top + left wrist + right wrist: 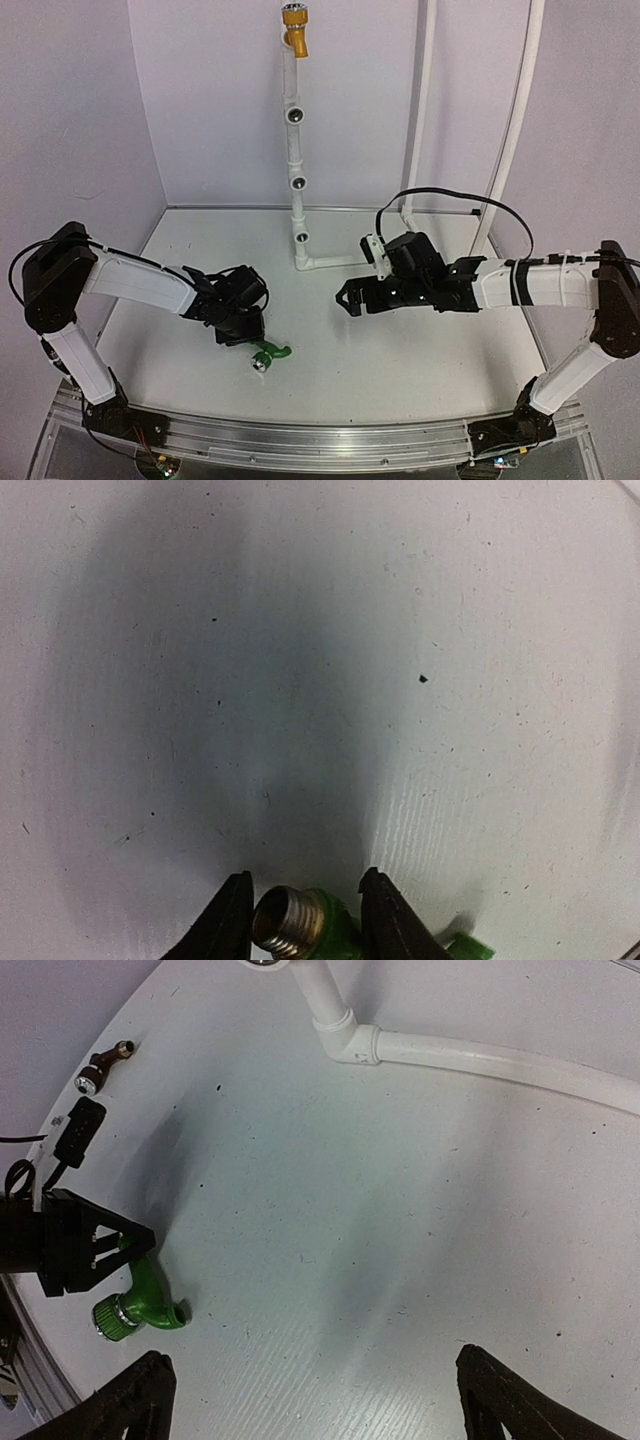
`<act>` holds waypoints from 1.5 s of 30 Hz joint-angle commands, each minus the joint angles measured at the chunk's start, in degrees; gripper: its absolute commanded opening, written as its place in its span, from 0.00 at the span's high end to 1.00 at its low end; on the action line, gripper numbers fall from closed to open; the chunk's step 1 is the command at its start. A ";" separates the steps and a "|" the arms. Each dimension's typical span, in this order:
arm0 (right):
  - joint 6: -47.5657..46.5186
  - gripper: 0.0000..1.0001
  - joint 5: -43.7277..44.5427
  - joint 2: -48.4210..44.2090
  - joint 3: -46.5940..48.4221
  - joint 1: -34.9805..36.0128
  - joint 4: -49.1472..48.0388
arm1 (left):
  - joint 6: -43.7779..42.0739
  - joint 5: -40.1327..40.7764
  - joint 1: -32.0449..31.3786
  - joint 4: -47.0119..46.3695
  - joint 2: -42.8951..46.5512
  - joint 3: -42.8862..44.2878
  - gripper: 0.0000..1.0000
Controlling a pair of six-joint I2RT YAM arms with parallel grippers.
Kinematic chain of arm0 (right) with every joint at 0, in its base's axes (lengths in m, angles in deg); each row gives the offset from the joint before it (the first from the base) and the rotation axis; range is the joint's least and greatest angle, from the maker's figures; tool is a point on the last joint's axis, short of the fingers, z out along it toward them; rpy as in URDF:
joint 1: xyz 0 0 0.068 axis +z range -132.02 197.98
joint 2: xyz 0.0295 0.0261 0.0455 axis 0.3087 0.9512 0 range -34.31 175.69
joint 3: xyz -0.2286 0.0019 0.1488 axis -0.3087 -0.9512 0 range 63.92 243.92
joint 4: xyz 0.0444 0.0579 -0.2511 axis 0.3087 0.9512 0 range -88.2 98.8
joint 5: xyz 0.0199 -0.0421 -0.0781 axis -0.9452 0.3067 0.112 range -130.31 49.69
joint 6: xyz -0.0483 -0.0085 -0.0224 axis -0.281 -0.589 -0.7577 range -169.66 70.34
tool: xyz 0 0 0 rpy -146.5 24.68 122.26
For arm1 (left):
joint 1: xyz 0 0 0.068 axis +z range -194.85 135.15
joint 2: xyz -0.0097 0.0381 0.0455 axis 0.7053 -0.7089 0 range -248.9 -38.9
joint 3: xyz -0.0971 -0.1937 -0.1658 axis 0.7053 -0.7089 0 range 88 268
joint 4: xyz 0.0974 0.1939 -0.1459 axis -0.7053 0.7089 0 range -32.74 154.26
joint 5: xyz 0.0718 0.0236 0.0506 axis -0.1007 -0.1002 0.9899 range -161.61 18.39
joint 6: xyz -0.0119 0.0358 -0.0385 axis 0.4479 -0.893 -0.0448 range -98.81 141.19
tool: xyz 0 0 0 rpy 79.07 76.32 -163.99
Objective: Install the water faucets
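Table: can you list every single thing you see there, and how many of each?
green faucet: one, green with a silver cap, lying on the table by the left arm
dark brown faucet: one, dark brown, lying on the table, seen only from the right wrist
yellow-orange faucet: one, yellow-orange, at the top of the pipe stand
pipe stand: one, white, upright at the back, three round sockets showing
table: one, white, under everything
left tool: one, black, jaws either side of the green faucet
right tool: one, black, open, above bare table
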 commanded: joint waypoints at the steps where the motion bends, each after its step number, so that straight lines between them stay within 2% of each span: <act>1: 2.54 0.02 -2.14 0.31 -1.09 0.78 -3.38 | 0.67 0.53 -0.57 -2.67 -0.40 -1.65 0.71; 8: 8.32 0.02 -8.98 2.41 -3.43 1.50 -9.98 | 0.84 0.36 -0.62 -6.95 1.34 -2.36 0.88; 12: 15.17 0.02 -15.60 5.09 -5.92 1.54 -19.18 | 1.05 1.02 -0.62 -10.09 3.70 -2.67 0.98; 17: 21.22 0.02 -19.75 10.53 -6.78 2.77 -28.81 | 1.14 -0.46 -0.62 -16.06 8.80 -3.70 1.00; 22: 17.32 0.03 -14.14 11.39 -6.85 6.20 -32.66 | 1.00 -1.65 -0.63 -25.90 14.94 -5.17 1.00; 24: 15.34 0.05 -11.20 10.50 -7.48 7.22 -34.21 | 1.39 -2.40 -0.62 -30.03 16.53 -5.93 1.00; 29: 10.98 0.12 -9.08 6.90 -13.00 8.61 -47.61 | 0.31 -3.71 -0.63 -37.42 17.37 -6.24 1.00; 34: 7.39 0.28 -11.75 6.22 -12.21 8.80 -51.08 | -0.77 -5.80 -0.62 -40.21 14.94 -4.42 1.00; 39: 5.55 0.31 -7.38 4.82 -11.70 8.90 -51.41 | 0.02 -7.38 -0.62 -43.64 13.26 -4.35 1.00; 45: 4.14 0.52 -5.95 6.65 -9.07 8.93 -52.04 | 0.69 -8.66 -0.68 -47.71 12.37 -4.71 1.00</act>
